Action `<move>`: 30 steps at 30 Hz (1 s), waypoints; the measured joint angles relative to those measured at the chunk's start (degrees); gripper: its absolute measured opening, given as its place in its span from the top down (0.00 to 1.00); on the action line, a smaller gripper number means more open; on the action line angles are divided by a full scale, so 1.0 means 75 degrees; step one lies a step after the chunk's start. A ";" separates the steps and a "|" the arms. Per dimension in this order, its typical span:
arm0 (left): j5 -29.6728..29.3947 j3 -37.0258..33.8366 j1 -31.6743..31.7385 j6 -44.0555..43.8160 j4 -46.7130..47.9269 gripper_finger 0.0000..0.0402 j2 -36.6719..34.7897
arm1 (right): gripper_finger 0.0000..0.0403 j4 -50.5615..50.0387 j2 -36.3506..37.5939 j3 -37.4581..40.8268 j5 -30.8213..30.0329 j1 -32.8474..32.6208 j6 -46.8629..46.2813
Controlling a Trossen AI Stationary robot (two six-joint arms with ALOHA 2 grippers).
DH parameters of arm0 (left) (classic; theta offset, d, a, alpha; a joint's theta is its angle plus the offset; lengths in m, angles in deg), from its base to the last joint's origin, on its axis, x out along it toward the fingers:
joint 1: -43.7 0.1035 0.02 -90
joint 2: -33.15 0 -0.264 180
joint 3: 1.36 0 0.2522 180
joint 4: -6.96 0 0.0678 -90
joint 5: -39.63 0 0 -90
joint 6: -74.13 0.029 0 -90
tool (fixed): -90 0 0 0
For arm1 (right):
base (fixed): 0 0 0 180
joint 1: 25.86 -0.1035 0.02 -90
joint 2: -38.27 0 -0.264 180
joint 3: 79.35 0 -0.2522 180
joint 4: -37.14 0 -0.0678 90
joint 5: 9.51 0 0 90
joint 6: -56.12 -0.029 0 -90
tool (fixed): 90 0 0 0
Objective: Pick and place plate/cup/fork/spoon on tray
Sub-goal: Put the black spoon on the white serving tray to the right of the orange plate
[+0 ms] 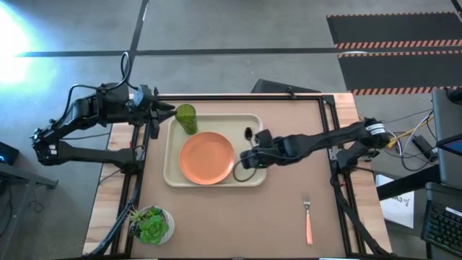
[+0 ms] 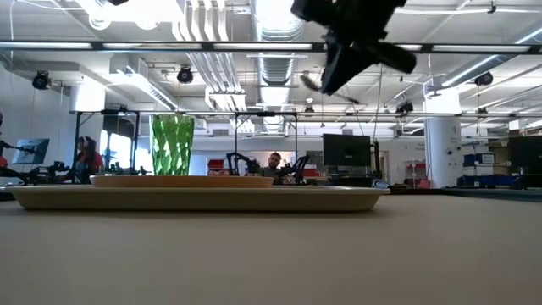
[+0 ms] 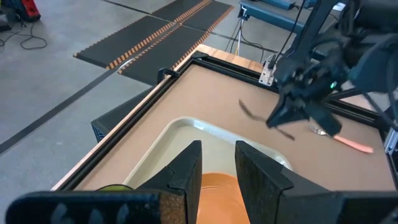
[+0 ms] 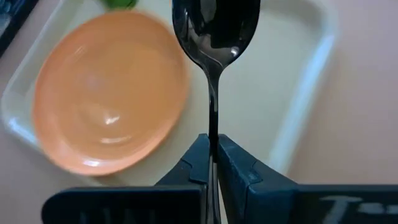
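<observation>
The right gripper [image 1: 250,154] hangs above the tray's [image 1: 173,177] right-hand rim, its two fingers [image 4: 200,163] clenched on the thin handle of the spoon [image 4: 215,32]. The spoon's dark oval bowl points out ahead of the fingers, over the bare cream strip between the plate [image 1: 207,158] and the tray's far right corner. From table height the spoon is clearly up in the air, well above the tray, touching nothing but the fingers.

The orange plate lies flat in the middle of the tray. There is a narrow band of bare tray to its left and a wider one to its right, under the spoon. The green cup [image 1: 186,118] stands upright in the tray's far left corner, just beside the plate's edge and close to the raised rim.

The left gripper [image 1: 167,108] waits at the table's left edge, just beside the cup, its fingers [image 3: 188,167] standing partly apart with nothing between them.

The fork [image 1: 308,220] lies alone on the brown table [image 1: 289,195] near the front right, well apart from the tray, handle toward the front edge. A white bowl of green leaves [image 1: 151,224] sits at the front left corner. The table between tray and fork is bare.
</observation>
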 joint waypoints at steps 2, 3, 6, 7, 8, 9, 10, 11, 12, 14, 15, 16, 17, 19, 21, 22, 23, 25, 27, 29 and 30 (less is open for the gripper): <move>0.0001 -0.0003 0.0000 0.0002 0.0009 0.80 -0.0012 | 0.98 0.0250 -0.0272 0.0000 0.0395 0.0171 0.0290; 0.0000 -0.0003 0.0000 0.0004 0.0019 0.80 -0.0028 | 0.98 0.0278 -0.0422 0.0000 0.0521 0.0249 0.0338; 0.0000 -0.0003 0.0000 0.0156 0.0196 0.80 -0.0062 | 0.98 0.0255 -0.0881 0.0016 0.0598 0.0419 0.0151; 0.0000 -0.0003 0.0000 0.0206 0.0229 0.80 -0.0070 | 0.98 0.0282 -0.1035 0.0022 0.0618 0.0466 0.0050; 0.0000 -0.0006 0.0000 0.0221 0.0229 0.80 -0.0083 | 0.98 0.0355 -0.1198 0.0031 0.0684 0.0520 -0.0038; 0.0000 -0.0006 0.0000 0.0221 0.0222 0.80 -0.0090 | 0.98 0.0476 -0.1342 0.0033 0.0812 0.0581 -0.0063; 0.0000 -0.0006 0.0000 0.0223 0.0223 0.80 -0.0101 | 0.98 0.0627 -0.1494 0.0039 0.0951 0.0640 -0.0067; 0.0002 -0.0003 0.0000 0.0224 0.0224 0.80 -0.0110 | 0.98 0.0800 -0.1654 0.0050 0.1036 0.0692 -0.0076; 0.0000 -0.0003 0.0003 0.0224 0.0220 0.80 -0.0124 | 0.98 0.1004 -0.1800 0.0052 0.1079 0.0745 -0.0127; 0.0003 -0.0003 0.0003 0.0228 0.0227 0.80 -0.0153 | 0.98 0.1456 -0.2069 0.0055 0.1152 0.0828 -0.0208; 0.0000 -0.0003 0.0003 0.0233 0.0221 0.80 -0.0161 | 0.98 0.1684 -0.2191 0.0058 0.1159 0.0865 -0.0218; 0.0003 -0.0003 0.0003 0.0233 0.0222 0.80 -0.0173 | 0.98 0.1932 -0.2312 0.0057 0.1158 0.0897 -0.0237; 0.0001 -0.0003 0.0003 0.0233 0.0227 0.80 -0.0190 | 0.98 0.2192 -0.2419 0.0058 0.1162 0.0922 -0.0271; 0.0003 -0.0001 0.0003 0.0235 0.0224 0.80 -0.0201 | 0.98 0.2469 -0.2604 0.0058 0.1162 0.0947 -0.0353; 0.0003 -0.0002 0.0003 0.0238 0.0239 0.80 -0.0233 | 0.98 0.2571 -0.2723 0.0058 0.1162 0.0945 -0.0492; 0.0003 -0.0001 0.0003 0.0253 0.0278 0.80 -0.0259 | 0.98 0.2545 -0.2801 0.0058 0.1158 0.0942 -0.0596; 0.0003 0.0010 0.0003 0.0305 0.0346 0.80 -0.0272 | 0.98 0.2544 -0.2845 0.0058 0.1157 0.0940 -0.0687; 0.0003 0.0020 0.0002 0.0434 0.0434 0.80 -0.0311 | 0.98 0.2518 -0.2929 0.0055 0.1157 0.0938 -0.0873; 0.0003 0.0020 0.0000 0.0438 0.0533 0.80 -0.0384 | 0.98 0.2398 -0.2971 0.0058 0.1159 0.0933 -0.1055; 0.0003 0.0020 0.0000 0.0440 0.0620 0.80 -0.0425 | 0.98 0.2218 -0.2969 0.0055 0.1158 0.0911 -0.1225; 0.0003 0.0020 0.0000 0.0439 0.0609 0.80 -0.0460 | 0.98 0.2100 -0.2963 0.0055 0.1156 0.0888 -0.1294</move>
